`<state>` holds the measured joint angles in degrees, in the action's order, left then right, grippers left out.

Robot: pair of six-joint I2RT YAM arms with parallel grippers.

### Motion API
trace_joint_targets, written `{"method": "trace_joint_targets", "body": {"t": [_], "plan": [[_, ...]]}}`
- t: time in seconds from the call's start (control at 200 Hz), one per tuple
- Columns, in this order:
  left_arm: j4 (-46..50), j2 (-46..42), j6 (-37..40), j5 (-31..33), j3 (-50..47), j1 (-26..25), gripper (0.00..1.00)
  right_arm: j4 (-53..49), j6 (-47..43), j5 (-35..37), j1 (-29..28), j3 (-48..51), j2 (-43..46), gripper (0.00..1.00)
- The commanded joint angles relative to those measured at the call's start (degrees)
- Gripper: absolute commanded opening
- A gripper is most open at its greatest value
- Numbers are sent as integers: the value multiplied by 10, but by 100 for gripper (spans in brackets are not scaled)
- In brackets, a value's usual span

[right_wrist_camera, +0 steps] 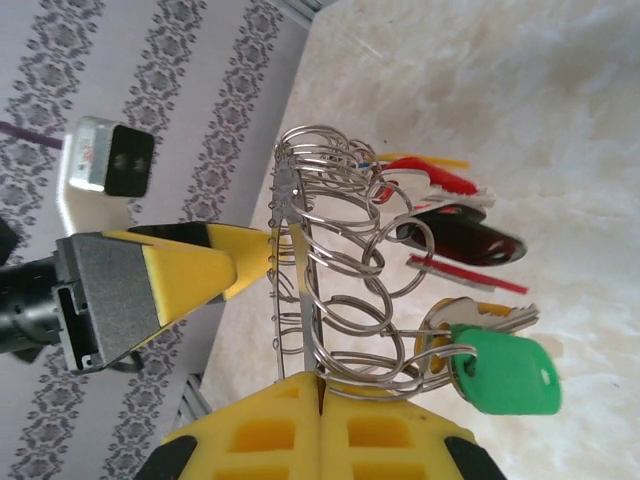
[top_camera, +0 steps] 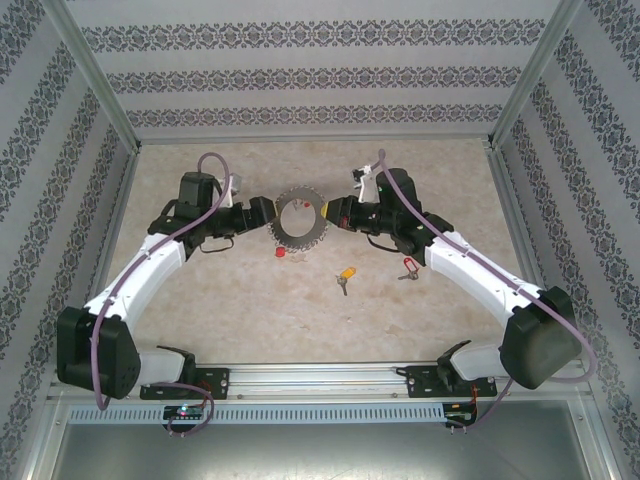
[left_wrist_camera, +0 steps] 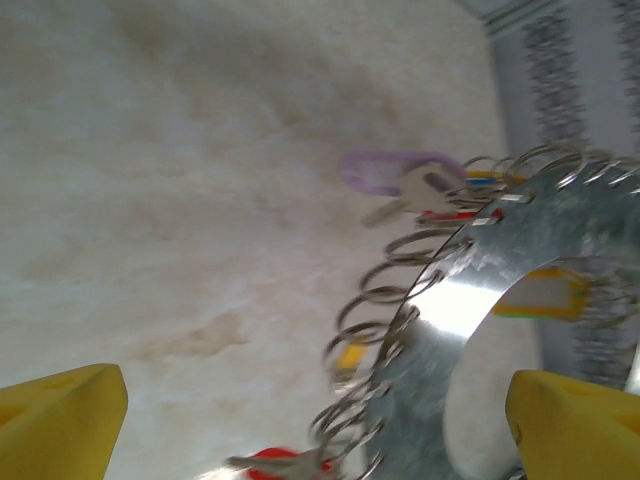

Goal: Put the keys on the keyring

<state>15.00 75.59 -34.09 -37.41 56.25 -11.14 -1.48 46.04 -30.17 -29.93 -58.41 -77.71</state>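
The keyring [top_camera: 298,218], a grey metal disc fringed with small wire rings and tagged keys, is held off the table between both arms. My right gripper [top_camera: 329,212] is shut on its right edge, pads pressed on the plate [right_wrist_camera: 304,300] at the gripper [right_wrist_camera: 320,385]. My left gripper [top_camera: 264,215] stands open at the ring's left edge, and the disc [left_wrist_camera: 470,300] lies just beyond its yellow fingertips [left_wrist_camera: 60,420]. A red-tagged key [top_camera: 281,252] sits just below the ring; I cannot tell whether this key [left_wrist_camera: 285,463] hangs from it. A yellow-tagged key [top_camera: 346,274] lies on the table.
Another red-tagged key [top_camera: 407,266] lies by the right forearm. A green tag [right_wrist_camera: 505,375] and a purple tag [left_wrist_camera: 385,172] hang among the ring's keys. Patterned walls close in the beige table [top_camera: 250,300] on three sides.
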Motion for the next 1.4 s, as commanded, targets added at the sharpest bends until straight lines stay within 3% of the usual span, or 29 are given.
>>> {"method": "trace_joint_targets", "body": {"t": [0.0, 0.17, 0.275, 0.639, 0.759, 0.844, 0.924, 1.174, 1.239, 1.324, 1.394], "plan": [[-152, 11, -92, -104, -6, 3, 94, 89, 38, -51, 8, 2, 23, 0], [-177, 14, -108, -109, -3, 2, 80, 157, 88, -81, 20, 19, 24, 0], [-216, 14, -133, -120, -4, 2, 66, 197, 118, -98, 27, 28, 23, 0], [-237, -7, -151, -122, 12, 3, 30, 236, 148, -117, 51, 44, 32, 0], [-239, -16, -150, -125, 21, 2, 23, 239, 144, -116, 51, 48, 37, 0], [-240, -26, -146, -128, 26, 2, 15, 236, 135, -114, 53, 50, 43, 7], [-244, -35, -140, -127, 29, 3, 9, 235, 122, -108, 53, 54, 50, 8], [-289, -67, -131, -133, 35, 3, 3, 220, 78, -61, 61, 81, 90, 27], [-302, -77, -123, -131, 35, 3, 0, 212, 60, -46, 62, 91, 108, 41], [-316, -93, -104, -129, 33, 3, 0, 207, 35, -32, 63, 106, 133, 42], [-319, -102, -84, -128, 33, 3, 0, 196, 11, -11, 65, 123, 159, 50]]}}
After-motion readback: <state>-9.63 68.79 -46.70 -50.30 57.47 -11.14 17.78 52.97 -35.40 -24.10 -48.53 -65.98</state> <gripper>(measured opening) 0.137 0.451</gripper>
